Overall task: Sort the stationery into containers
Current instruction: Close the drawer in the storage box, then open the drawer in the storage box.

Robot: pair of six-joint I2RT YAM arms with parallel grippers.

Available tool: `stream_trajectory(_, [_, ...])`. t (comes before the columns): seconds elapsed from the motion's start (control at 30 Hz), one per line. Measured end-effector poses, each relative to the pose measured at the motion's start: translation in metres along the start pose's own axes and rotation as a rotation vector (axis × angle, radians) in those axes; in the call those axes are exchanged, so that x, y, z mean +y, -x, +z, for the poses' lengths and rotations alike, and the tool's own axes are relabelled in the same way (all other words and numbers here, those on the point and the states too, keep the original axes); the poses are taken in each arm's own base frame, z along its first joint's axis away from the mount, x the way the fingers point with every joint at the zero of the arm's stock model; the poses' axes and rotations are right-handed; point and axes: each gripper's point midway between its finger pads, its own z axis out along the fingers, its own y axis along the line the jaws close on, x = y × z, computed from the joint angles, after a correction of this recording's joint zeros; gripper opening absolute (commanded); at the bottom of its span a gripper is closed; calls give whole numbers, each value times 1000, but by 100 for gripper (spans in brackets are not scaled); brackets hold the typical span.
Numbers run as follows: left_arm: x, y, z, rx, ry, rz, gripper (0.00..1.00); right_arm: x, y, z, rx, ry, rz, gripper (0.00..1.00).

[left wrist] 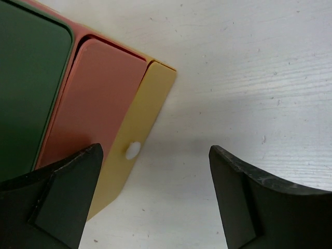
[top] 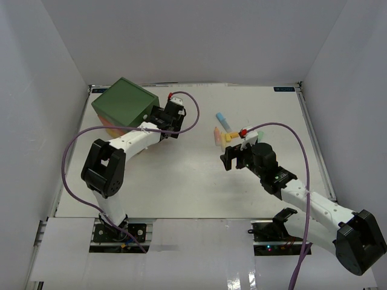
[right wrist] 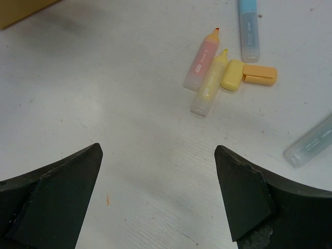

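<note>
The chest (top: 124, 103) stands at the back left, green top up. In the left wrist view its green (left wrist: 28, 88), orange-red (left wrist: 93, 98) and yellow (left wrist: 140, 114) layers show, with a white knob (left wrist: 133, 150) on the yellow one. My left gripper (left wrist: 155, 153) is open and empty just right of the chest (top: 164, 121), with the knob between its fingers. My right gripper (right wrist: 159, 153) is open and empty over bare table (top: 234, 160), short of the stationery. An uncapped pink marker (right wrist: 201, 66), an uncapped yellow marker (right wrist: 209, 85), a yellow cap (right wrist: 232, 75), an orange cap (right wrist: 259, 74) and a blue marker (right wrist: 248, 31) lie there.
A pale blue-grey marker (right wrist: 311, 142) lies to the right of the group. White walls enclose the white table (top: 181, 175) on the left, back and right. A purple cable loops above each arm.
</note>
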Motion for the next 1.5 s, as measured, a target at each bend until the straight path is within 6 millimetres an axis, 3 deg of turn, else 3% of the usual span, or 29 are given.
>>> stream_trajectory(0.33, [-4,8,0,-28,-50,22,97,-2,-13,-1,23,-4,-2,95])
stream_trajectory(0.7, [-9,8,-39,-98,-219,62,98,-4,-13,-1,23,-8,0,95])
stream_trajectory(0.97, [-19,-41,-13,44,-205,154,98,-3,-19,-3,32,-2,2,96])
stream_trajectory(1.2, [-13,-69,11,136,-100,207,98,0,-17,-4,26,14,3,95])
stream_trajectory(1.33, [-9,-78,18,163,-58,229,98,0,-17,-4,28,20,3,95])
stream_trajectory(1.5, [-3,-75,20,154,-18,234,98,2,-19,-3,35,28,5,95])
